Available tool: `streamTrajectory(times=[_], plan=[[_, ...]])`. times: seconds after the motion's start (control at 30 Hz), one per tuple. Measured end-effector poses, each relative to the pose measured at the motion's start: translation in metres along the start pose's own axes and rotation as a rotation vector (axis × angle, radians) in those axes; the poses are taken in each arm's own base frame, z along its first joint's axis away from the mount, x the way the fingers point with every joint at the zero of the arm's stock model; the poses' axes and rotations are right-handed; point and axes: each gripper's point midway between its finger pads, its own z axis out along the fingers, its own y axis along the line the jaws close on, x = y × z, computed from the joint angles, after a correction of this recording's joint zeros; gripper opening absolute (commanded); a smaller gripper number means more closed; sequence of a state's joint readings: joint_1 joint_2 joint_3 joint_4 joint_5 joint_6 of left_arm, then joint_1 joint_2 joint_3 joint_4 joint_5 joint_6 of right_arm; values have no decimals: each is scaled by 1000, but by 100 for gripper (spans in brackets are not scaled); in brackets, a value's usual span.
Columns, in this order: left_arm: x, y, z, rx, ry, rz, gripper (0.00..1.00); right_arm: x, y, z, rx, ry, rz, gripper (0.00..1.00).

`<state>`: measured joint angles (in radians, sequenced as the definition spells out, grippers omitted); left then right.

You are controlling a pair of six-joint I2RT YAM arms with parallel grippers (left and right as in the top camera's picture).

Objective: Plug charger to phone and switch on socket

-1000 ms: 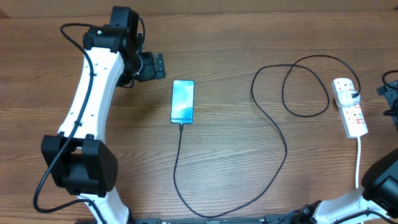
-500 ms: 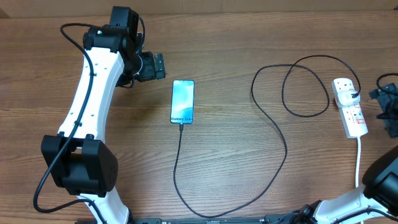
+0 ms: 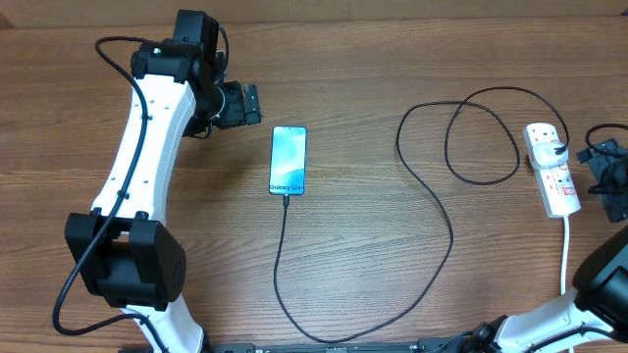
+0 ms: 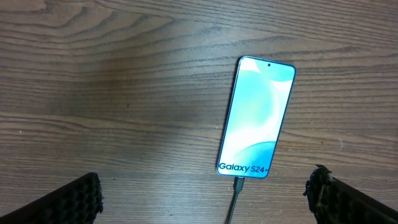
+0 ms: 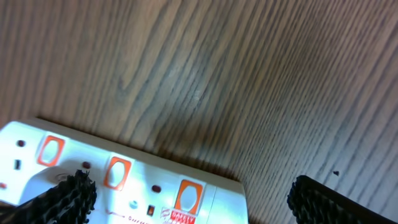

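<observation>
So the phone (image 3: 287,160) is lying flat, screen up, in the middle of the table (image 3: 392,59), and the charger (image 3: 275,270) looks plugged into its bottom edge, with the cable looping across to the socket (image 3: 559,186) over on the right, where its white plug sits in the end outlet. My guess is that's why the left gripper (image 3: 251,104) just hangs above and beside the phone with its jaws spread wide, holding nothing: its part looks done. The right gripper (image 5: 189,186) is right over the strip's edge, also fully spread and empty, which to me reads like lining up for a poke at one of the orange-red switches (image 5: 117,173). I can't tell which switch goes with the used outlet from this angle. Readable text: "Galaxy S24+" along the bottom of the phone screen, super clear in the left wrist view. On the strip there's a little red label that looks like "SAFETY", everything else is too small to read
</observation>
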<state>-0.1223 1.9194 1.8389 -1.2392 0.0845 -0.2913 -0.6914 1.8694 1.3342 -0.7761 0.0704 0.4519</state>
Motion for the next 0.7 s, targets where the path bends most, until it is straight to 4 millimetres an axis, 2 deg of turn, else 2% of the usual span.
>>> streamTrajectory(times=[0.33, 0.53, 0.7], plan=[[0, 0, 0, 0, 0, 0, 100, -4, 2, 14, -4, -20, -70, 100], [0, 0, 0, 0, 0, 0, 100, 5, -2, 33, 19, 24, -91, 100], [0, 0, 0, 0, 0, 0, 100, 5, 2, 36, -2, 25, -103, 100]])
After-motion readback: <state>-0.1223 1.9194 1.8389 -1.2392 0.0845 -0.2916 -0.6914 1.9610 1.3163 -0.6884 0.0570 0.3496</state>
